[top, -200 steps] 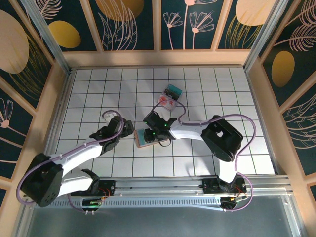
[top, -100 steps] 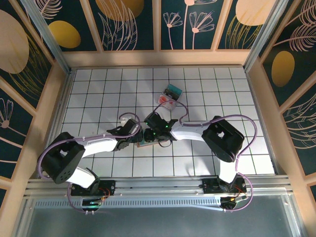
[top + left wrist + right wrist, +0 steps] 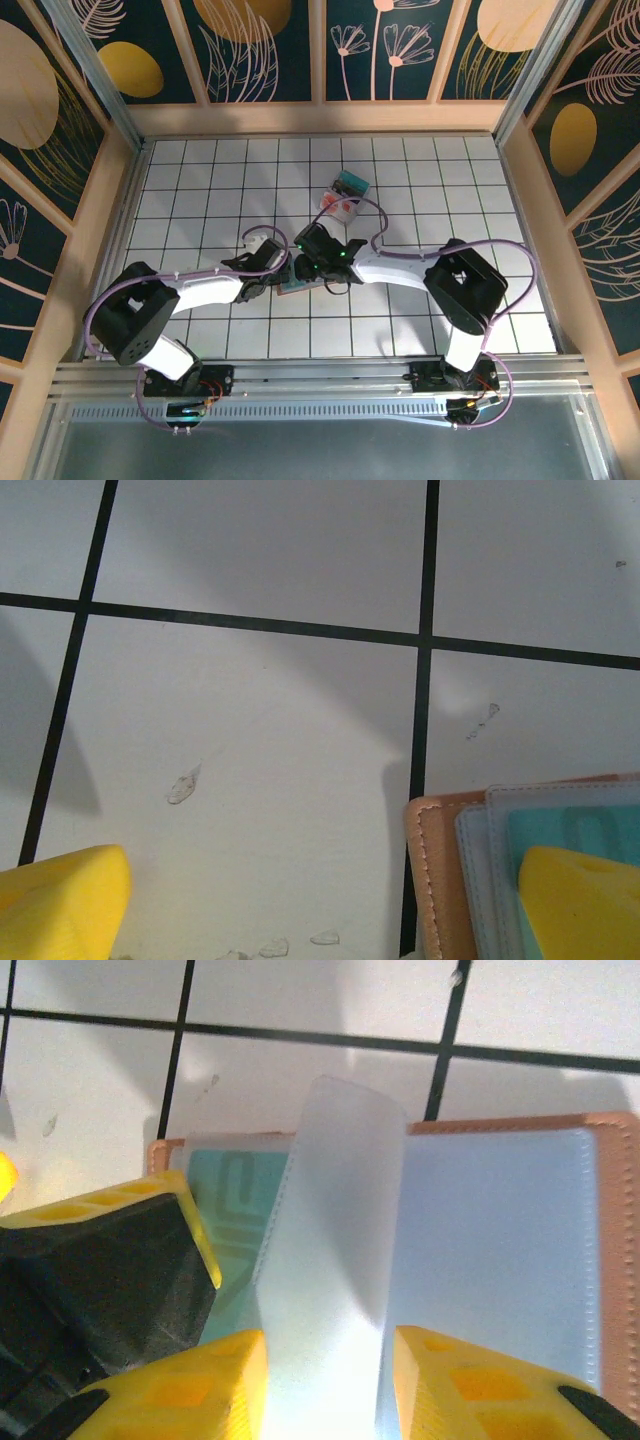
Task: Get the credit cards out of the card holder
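- The card holder is lying open and flat around the middle of the table, a bit closer to the near edge than the far one. Its blue-grey inside faces up, and both arms are crowded right over it.
- A teal card is tucked in the pocket at the holder's left end. We reckon that's the one to go for first.
- The left gripper is spread wide. One yellow fingertip sits over that card end of the holder, and the other is out over bare table, so it's gripping nothing.
- The right gripper has a finger on each side of a clear plastic leaf that stands up out of the holder. We honestly can't tell whether it's actually squeezing the leaf or just straddling it.
- The step in hand looks like this to us: keep that leaf lifted so the pocket is open, then fish the card out.
- To do it well, we'd have the right arm hold the leaf steady and low (yank it and the whole holder probably tips or slides).
- The left needs one finger to get purchase on the card itself, not on the stitched tan rim, and then it should draw the card straight out along the pocket.
- The two grippers are nearly touching, so small slow moves only.
- The clear plastic box sits further toward the far edge, well out of the way.
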